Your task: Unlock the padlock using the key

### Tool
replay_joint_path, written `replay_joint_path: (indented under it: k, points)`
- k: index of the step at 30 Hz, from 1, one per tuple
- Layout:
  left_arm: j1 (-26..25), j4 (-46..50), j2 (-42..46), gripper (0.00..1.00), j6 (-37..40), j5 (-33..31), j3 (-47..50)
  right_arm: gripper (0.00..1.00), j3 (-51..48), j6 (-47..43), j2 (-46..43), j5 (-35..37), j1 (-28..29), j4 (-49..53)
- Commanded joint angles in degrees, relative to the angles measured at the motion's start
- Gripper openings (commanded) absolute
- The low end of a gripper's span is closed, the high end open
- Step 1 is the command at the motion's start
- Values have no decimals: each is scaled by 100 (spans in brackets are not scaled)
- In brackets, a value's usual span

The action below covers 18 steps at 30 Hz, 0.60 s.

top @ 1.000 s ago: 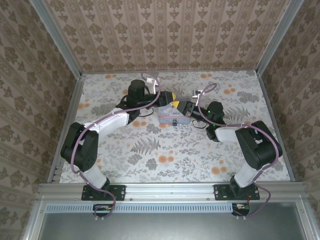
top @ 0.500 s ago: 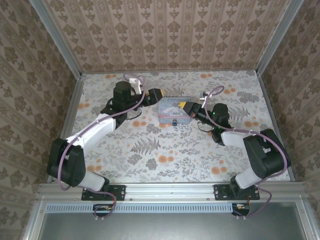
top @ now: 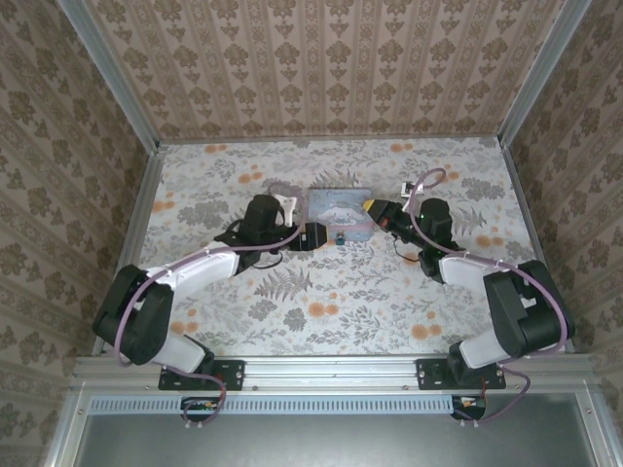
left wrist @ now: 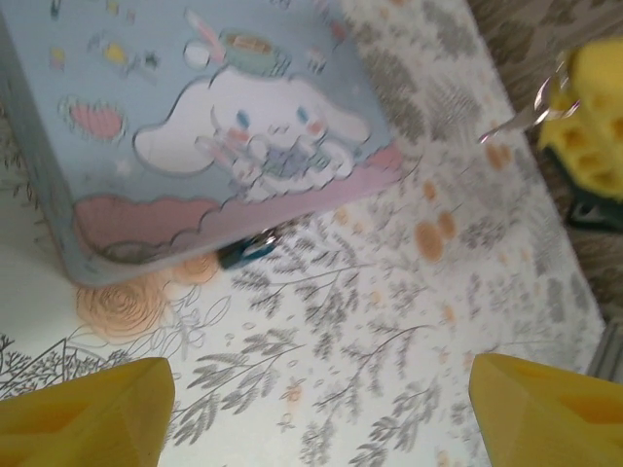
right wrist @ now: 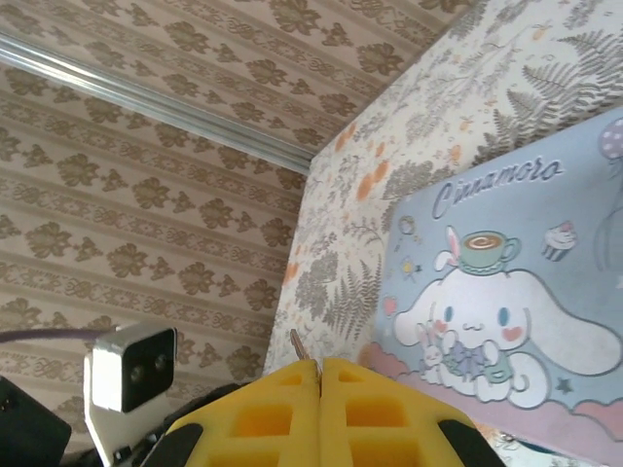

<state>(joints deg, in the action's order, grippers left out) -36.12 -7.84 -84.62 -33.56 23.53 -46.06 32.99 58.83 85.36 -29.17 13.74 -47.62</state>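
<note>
Ahead of left gripper (left wrist: 316,389), padlock (left wrist: 245,251)

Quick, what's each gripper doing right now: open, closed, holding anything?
The left gripper is open, holding nothing.
The right gripper is shut on the key.

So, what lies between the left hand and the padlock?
Nothing but bare flowered mat, seen in the left wrist view, between the left hand and the padlock.

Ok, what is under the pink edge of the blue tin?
A small dark teal padlock pokes out there, against the floral mat. The tin covers part of it, so how it is fastened cannot be seen.
</note>
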Motion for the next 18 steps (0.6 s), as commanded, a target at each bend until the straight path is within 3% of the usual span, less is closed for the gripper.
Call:
replay_joint_path:
  k: [1,9,18]
  points:
    - [-66,-429,-362,81,298,-231,188,0,343,-112,419,-22,-69,-23]
    - [-333,-1273,-1113,80,479,-393,293,0,882,177,1341,-231,-82,-583]
    - [-517,-1602,-1797,79,826,-385,-123,0,1078,193,1615,-316,-180,-585]
